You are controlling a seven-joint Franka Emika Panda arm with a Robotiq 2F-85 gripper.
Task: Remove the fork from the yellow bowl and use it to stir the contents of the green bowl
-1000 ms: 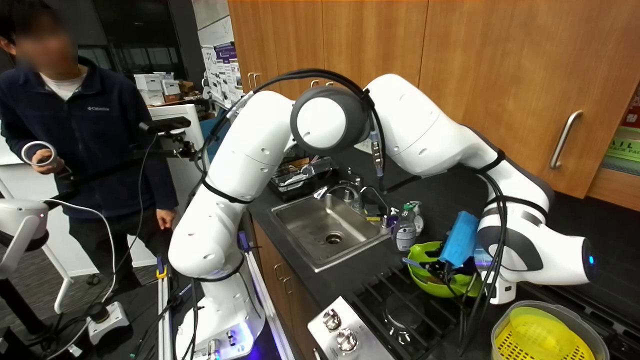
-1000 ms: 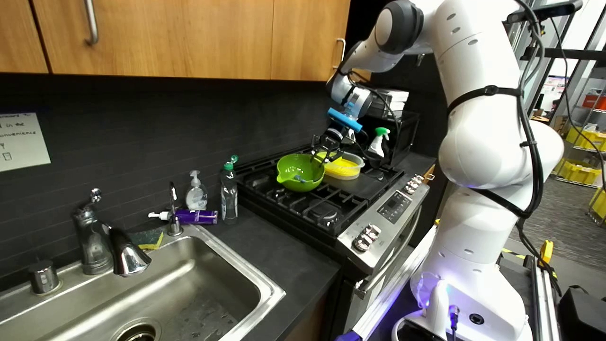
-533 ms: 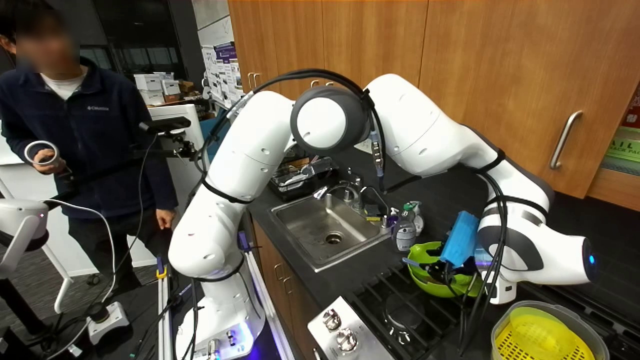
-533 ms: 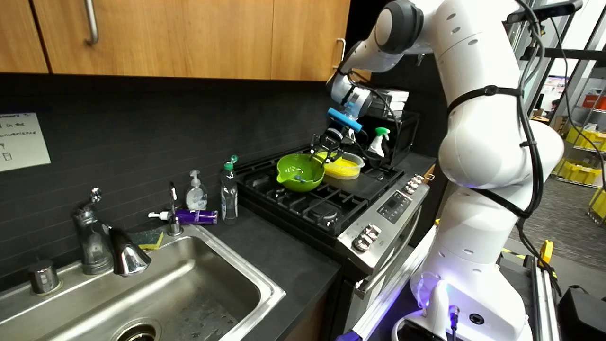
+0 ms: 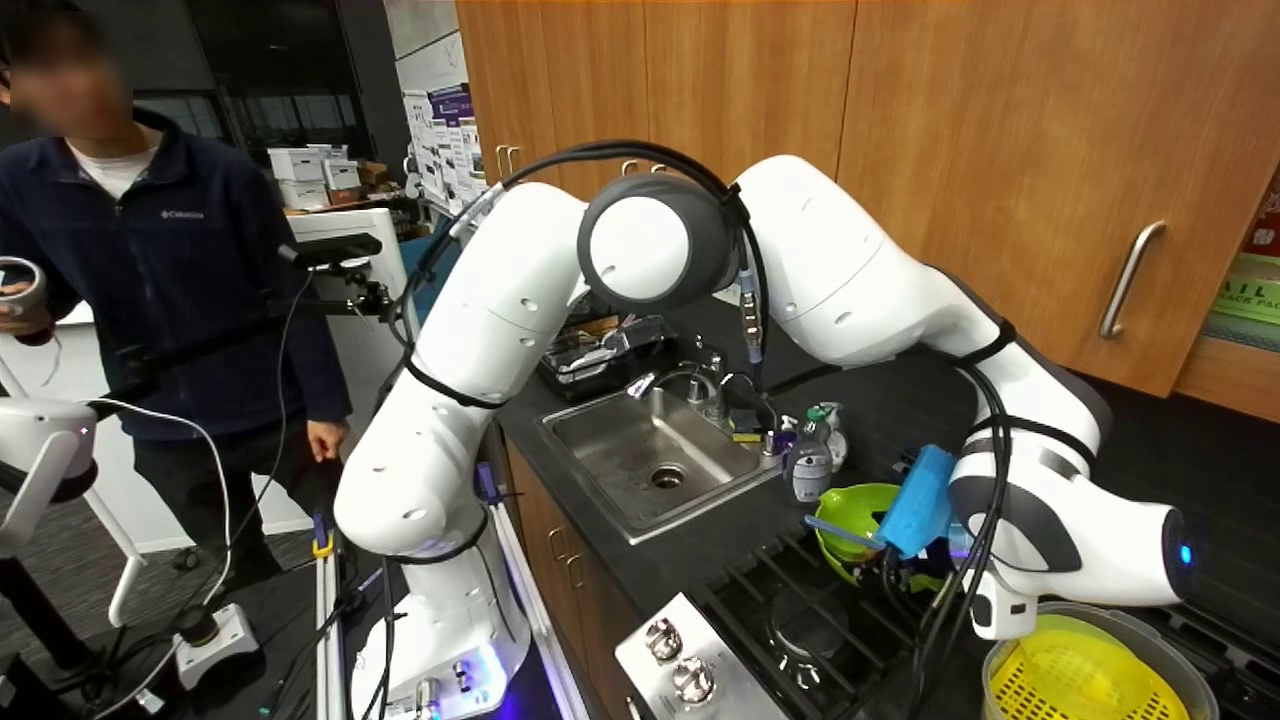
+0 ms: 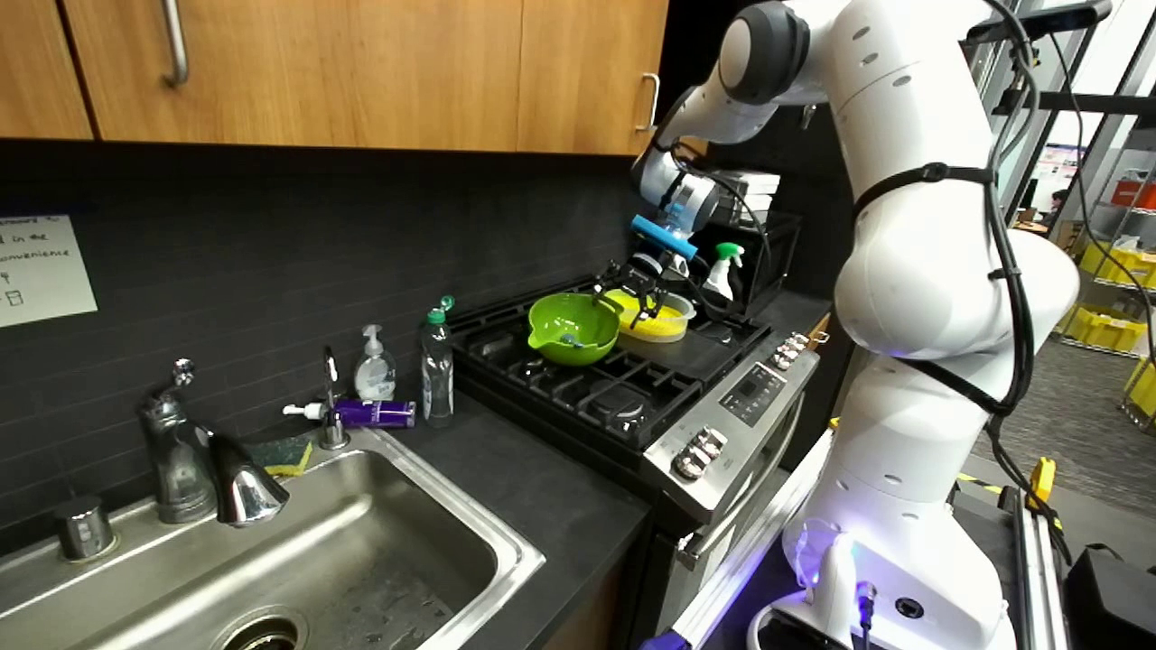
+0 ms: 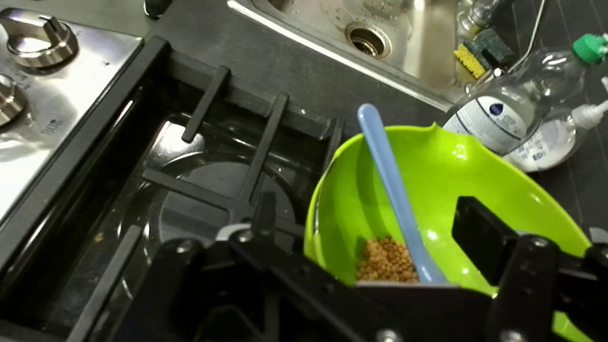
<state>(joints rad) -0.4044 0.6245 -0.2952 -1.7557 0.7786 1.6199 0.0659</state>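
Clearly, the gripper (image 7: 370,218) stands with its jaws spread wide and nothing held. Ahead of it, inside the green bowl (image 7: 456,166), lies the blue-handled utensil (image 7: 395,190), presumably the fork, its handle propped on the rim and jutting past; the head is hidden behind the gripper. Tan pellets (image 7: 387,260) lie at the bottom. The yellow perforated bowl (image 5: 1022,690), set in a translucent tub (image 5: 1160,640), is near the gripper, on the side away from the sink (image 6: 424,515).

The likeliest trouble, I judge, is a low sideways move: a jaw could catch the green rim, dragging or tipping that bowl on the cast-iron grate (image 7: 263,147) and spilling the pellets. A brush against the handle could flip the utensil out onto the black cooktop (image 7: 95,280), or slide it down inside where it is harder to pinch. If stirring is yet to be done, so slim a handle may swivel in the grip. The cables (image 5: 1004,460) hanging beside the gripper might snag the tub's edge.

The cooktop spreads beneath the gripper; ahead and farther off come the dark countertop (image 7: 285,71), the sink and a green-capped soap bottle (image 7: 498,121). Wooden cabinets (image 5: 1000,120) hang higher than the gripper, and well apart from it stands a person (image 5: 150,280) in a navy jacket, holding a white-ringed controller (image 5: 30,290).
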